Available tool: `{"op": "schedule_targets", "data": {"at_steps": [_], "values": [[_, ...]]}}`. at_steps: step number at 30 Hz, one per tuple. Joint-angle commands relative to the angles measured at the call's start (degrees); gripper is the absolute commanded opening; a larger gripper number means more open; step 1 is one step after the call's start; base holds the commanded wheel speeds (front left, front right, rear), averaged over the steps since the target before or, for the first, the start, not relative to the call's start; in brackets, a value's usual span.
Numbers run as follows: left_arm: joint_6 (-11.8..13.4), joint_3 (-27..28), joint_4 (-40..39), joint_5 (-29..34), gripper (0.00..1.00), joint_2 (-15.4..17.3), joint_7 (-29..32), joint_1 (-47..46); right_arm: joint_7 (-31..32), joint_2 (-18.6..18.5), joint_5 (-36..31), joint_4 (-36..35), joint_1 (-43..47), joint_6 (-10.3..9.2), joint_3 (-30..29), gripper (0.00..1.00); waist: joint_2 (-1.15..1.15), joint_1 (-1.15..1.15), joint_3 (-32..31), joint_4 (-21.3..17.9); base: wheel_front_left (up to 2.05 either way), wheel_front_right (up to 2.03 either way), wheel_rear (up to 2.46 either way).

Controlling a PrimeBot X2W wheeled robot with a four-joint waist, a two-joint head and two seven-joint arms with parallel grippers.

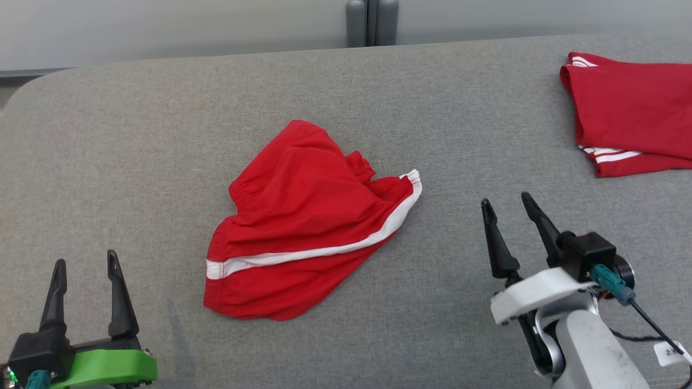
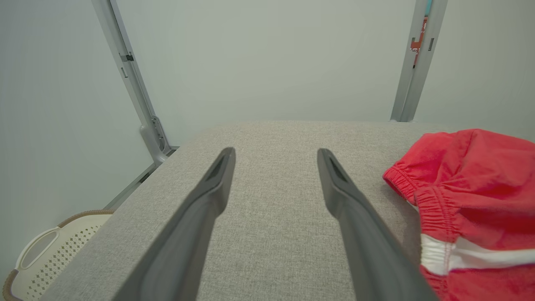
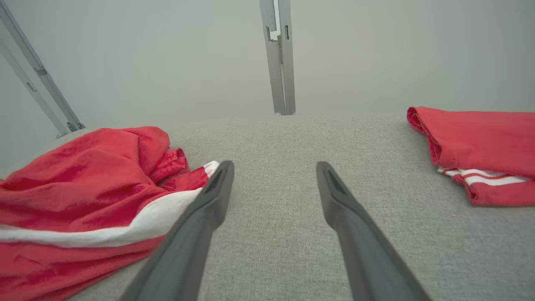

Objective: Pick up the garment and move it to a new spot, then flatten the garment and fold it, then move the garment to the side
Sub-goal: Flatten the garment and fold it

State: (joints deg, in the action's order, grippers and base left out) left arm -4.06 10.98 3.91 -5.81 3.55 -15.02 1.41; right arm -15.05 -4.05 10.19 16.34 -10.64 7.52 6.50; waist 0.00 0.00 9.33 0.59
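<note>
We see the garment [image 1: 303, 227] crumpled at the middle of the table [image 1: 135, 135], not yet flattened, folded or set aside. Our left claw [image 1: 85, 258] and right claw [image 1: 505, 198] stand apart, empty, near the front edge.

**Grey worktop [image 1: 135, 162] and its load**

Its surface is grey woven fabric, with the far left corner rounded; crumpled red shorts [image 1: 303, 227] with a white side stripe lie near the middle; a folded red garment [image 1: 632, 119] lies well apart, at the far right.
</note>
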Motion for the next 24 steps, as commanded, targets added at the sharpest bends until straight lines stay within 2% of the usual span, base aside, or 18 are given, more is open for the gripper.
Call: {"op": "schedule_targets", "data": {"at_steps": [1,5,12,20,24], "values": [[-0.3,0.1,0.0,0.8,1.00,-0.1,-0.2,-1.0,-0.1,-0.5,-0.3,0.2,-2.3,-0.07,1.2,1.00,0.00,0.00,0.4,0.3,0.00,0.00,0.00],[-0.7,-0.4,0.2,1.1,1.00,-0.4,-0.2,-2.5,-0.1,-2.0,-0.4,3.2,-8.6,-0.07,5.6,1.00,0.00,0.00,1.4,1.3,0.00,0.00,0.00],[-1.0,-1.2,0.5,1.0,1.00,-0.6,-0.2,-4.6,2.7,-3.6,0.9,13.8,-19.2,-0.07,11.2,1.00,0.00,0.00,3.4,3.8,0.00,0.00,0.00],[-0.2,-2.9,0.1,-0.5,1.00,-0.6,-0.2,-5.8,3.6,-4.6,5.9,24.6,-22.5,-0.07,15.2,1.00,0.00,0.00,4.7,6.4,0.00,0.00,0.00],[0.2,-4.1,0.1,-0.8,1.00,-0.6,-0.2,-6.2,4.4,-3.9,10.0,28.3,-23.4,-0.07,17.3,1.00,0.00,0.00,5.6,7.4,0.00,0.00,0.00]]}}
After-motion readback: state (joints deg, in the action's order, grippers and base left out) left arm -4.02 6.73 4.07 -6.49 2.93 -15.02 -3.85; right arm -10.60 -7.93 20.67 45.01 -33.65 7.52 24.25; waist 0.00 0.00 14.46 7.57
